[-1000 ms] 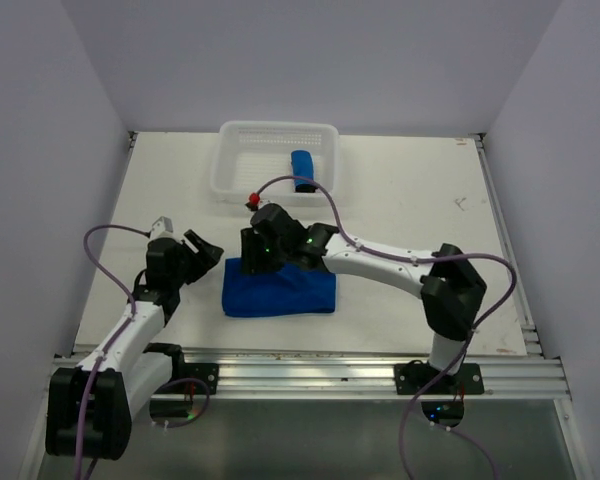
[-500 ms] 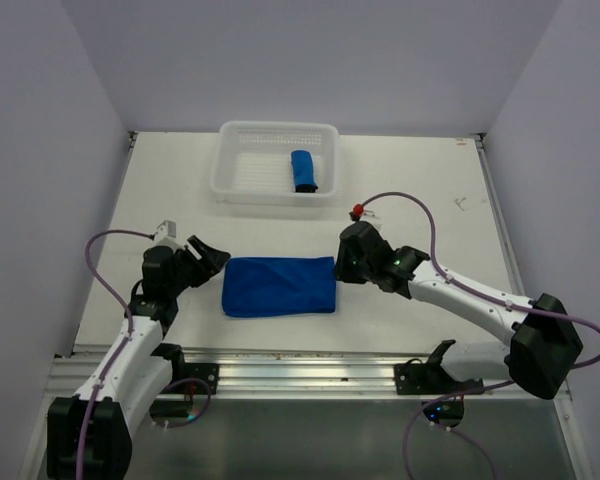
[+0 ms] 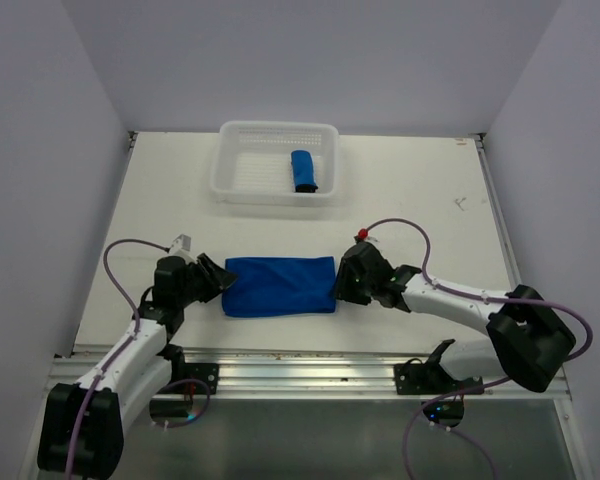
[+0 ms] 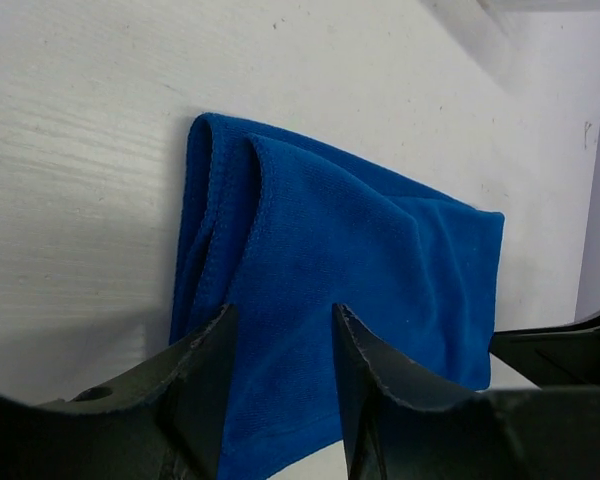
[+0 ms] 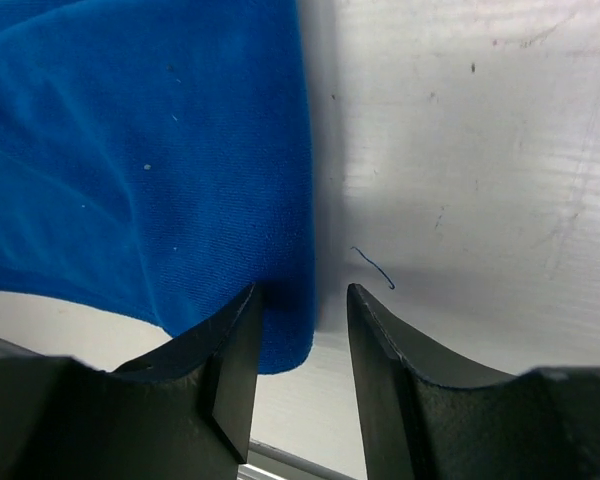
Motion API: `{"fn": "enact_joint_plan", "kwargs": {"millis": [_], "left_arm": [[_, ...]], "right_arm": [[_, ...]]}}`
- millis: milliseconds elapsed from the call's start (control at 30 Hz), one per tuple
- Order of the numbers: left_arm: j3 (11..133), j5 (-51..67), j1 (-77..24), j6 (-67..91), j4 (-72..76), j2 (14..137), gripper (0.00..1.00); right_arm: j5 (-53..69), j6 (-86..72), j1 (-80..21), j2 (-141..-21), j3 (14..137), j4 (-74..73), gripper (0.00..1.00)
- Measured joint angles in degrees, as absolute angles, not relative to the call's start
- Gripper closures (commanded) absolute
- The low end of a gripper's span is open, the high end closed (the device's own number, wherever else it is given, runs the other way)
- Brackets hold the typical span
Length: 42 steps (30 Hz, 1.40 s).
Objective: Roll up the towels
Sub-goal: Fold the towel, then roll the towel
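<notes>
One blue towel lies flat and folded on the white surface, near the front edge and between the two arms. The left end effector is low at the left end of this towel, and the right end effector is low at its right end. In the left wrist view the two fingers are spread apart, and the upper face of the towel appears in the gap between them; I cannot tell whether they touch the cloth. In the right wrist view the fingers are also spread, with the right edge of the cloth in the gap. The second towel is rolled up and lies inside the white basket at the far side of the surface, in its right part.
</notes>
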State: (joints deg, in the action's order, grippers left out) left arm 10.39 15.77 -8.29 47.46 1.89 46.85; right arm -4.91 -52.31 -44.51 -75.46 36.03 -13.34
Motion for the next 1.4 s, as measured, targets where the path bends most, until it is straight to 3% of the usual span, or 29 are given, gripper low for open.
{"fn": "enact_joint_plan", "kwargs": {"millis": [200,367,500,600,700,1033,1400], "left_arm": [[10.39,15.55,-8.4,47.48,2.98,50.22,0.64],[10.37,14.39,-8.43,47.46,3.42,52.29,0.66],[9.91,13.34,-8.43,47.46,3.77,52.75,0.67],[9.74,12.82,-8.45,47.48,3.79,52.99,0.67],[9.74,12.49,-8.45,47.48,3.79,52.99,0.67],[9.76,12.82,-9.69,48.62,5.02,52.58,0.75],[15.59,9.82,-20.51,52.12,6.07,53.52,0.76]], "right_arm": [[-1.83,-56.14,-44.58,-76.03,31.14,-7.14,0.55],[0.3,-57.87,-44.58,-76.6,29.17,-1.98,0.54],[1.43,-58.89,-44.62,-76.9,27.53,1.74,0.65],[1.45,-58.89,-44.62,-77.41,27.2,2.07,0.87],[1.02,-58.61,-44.62,-77.36,27.16,1.06,1.0],[-8.25,-54.61,-44.73,-66.17,26.85,-14.66,1.0],[-13.91,-51.44,-44.73,-62.22,25.54,-22.0,1.0]]}}
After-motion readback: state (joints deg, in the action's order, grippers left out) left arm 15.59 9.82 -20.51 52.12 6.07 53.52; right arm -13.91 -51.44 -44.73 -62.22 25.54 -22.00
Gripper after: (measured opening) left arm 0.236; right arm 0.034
